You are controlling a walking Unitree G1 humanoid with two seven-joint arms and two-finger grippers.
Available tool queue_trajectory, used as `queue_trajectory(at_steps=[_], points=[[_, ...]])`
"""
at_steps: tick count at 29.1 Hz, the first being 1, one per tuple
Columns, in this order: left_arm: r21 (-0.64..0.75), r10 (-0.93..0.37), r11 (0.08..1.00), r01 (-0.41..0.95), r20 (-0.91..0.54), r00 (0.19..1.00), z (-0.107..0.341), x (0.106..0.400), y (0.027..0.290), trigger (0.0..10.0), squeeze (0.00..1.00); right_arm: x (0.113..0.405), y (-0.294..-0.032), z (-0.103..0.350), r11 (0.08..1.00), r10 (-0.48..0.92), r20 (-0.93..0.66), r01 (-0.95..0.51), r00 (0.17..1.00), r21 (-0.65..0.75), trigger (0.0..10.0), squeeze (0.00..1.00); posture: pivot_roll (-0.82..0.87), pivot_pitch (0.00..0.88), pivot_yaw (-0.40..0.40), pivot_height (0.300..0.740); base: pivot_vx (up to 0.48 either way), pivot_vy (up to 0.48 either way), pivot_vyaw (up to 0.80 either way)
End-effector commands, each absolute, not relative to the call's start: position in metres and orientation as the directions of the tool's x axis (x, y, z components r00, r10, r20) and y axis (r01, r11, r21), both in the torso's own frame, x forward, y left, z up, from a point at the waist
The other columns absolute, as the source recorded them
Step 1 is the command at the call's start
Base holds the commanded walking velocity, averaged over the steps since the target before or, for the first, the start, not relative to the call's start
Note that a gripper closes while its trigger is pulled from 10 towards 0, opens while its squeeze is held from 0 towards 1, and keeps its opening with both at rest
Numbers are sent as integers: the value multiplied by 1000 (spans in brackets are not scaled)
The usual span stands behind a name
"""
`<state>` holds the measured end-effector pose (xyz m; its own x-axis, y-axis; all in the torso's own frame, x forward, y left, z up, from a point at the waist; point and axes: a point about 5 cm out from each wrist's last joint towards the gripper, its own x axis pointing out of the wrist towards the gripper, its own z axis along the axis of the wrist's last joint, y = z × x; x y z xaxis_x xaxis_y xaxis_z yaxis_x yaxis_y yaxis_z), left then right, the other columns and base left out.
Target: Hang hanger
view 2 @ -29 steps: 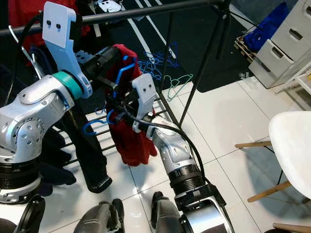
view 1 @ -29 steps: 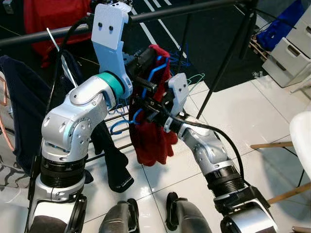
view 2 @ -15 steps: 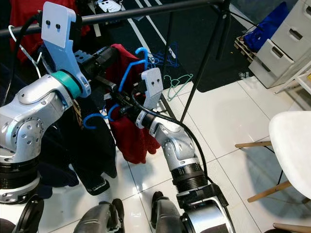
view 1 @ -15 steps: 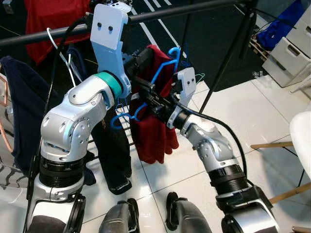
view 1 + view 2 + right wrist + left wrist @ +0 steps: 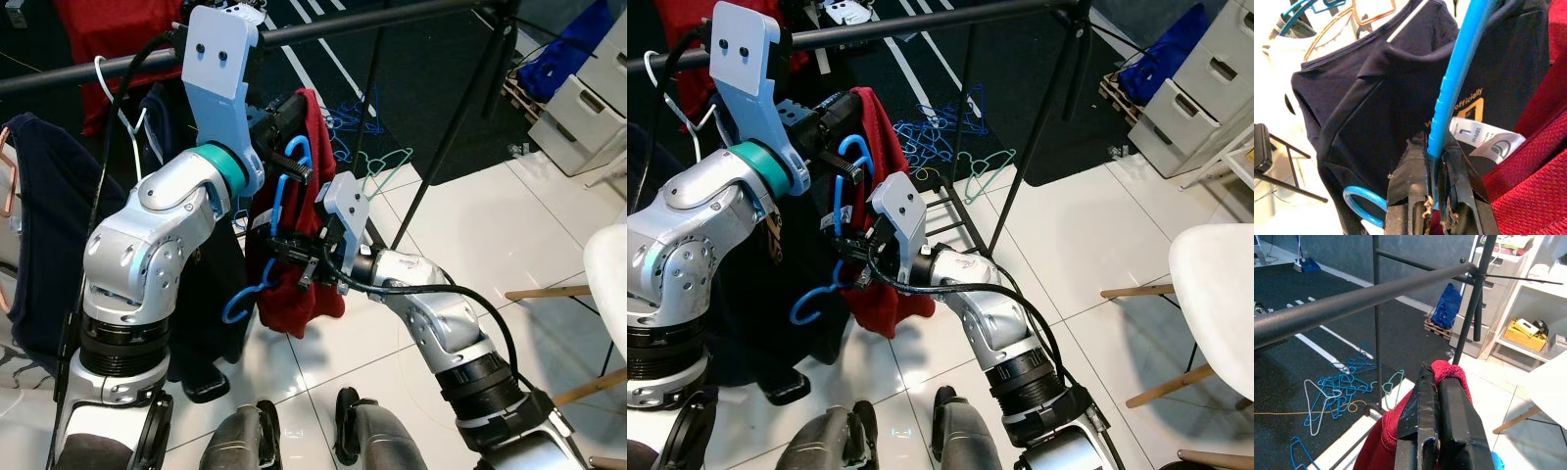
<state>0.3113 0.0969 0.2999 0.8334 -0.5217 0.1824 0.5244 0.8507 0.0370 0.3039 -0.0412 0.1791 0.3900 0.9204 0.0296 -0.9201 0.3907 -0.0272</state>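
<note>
A red garment point(image 5: 312, 292) hangs in front of me under the black rail point(image 5: 392, 18). My left gripper point(image 5: 1437, 382) is shut on its top edge, just below the rail. A blue hanger point(image 5: 277, 201) stands nearly upright against the red cloth, a shoulder end up by the left gripper and the hook low at the left. My right gripper point(image 5: 291, 257) is shut on the hanger's shaft partway down; the right wrist view shows its fingers point(image 5: 1410, 171) clamped on the blue hanger point(image 5: 1452, 88).
A navy shirt point(image 5: 39, 225) and other dark clothes hang at the left, a white hanger point(image 5: 118, 83) among them. Loose blue hangers point(image 5: 348, 127) lie on the black mat behind the rack's slanted leg point(image 5: 451, 127). Grey drawers point(image 5: 578, 108) and a white chair point(image 5: 609, 284) stand right.
My right gripper has dropped lower and drawn left with the blue hanger, which now stands steeper with its hook lower. The left gripper stays shut on the red garment.
</note>
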Motion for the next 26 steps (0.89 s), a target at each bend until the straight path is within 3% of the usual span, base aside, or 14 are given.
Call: queue_trajectory(at_steps=[1, 9, 19, 22, 23, 26], points=[[63, -535, 842, 536, 238, 811, 312, 308, 93, 10000, 0, 301, -43, 171, 394, 919, 2, -919, 394, 7, 0, 0, -142, 159, 61, 740, 0, 0, 0], [60, -536, 839, 540, 259, 804, 317, 307, 94, 10000, 0, 308, -53, 166, 394, 916, 11, -902, 402, 178, 0, 0, -138, 160, 53, 740, 0, 0, 0], [70, -547, 831, 551, 281, 789, 320, 304, 93, 10000, 0, 307, -61, 162, 376, 923, -11, -898, 384, 227, 0, 0, -141, 159, 48, 740, 0, 0, 0], [102, -564, 822, 560, 287, 775, 319, 301, 93, 10000, 0, 315, -66, 167, 430, 894, 13, -867, 448, 252, 0, 0, -140, 158, 48, 740, 0, 0, 0], [137, -575, 816, 561, 279, 769, 317, 300, 93, 10000, 0, 323, -71, 176, 478, 859, 58, -837, 509, 267, 0, 0, -140, 158, 48, 740, 0, 0, 0], [137, -575, 816, 561, 279, 769, 317, 300, 93, 10000, 0, 323, -71, 176, 478, 859, 58, -837, 509, 267, 0, 0, -140, 158, 48, 740, 0, 0, 0]])
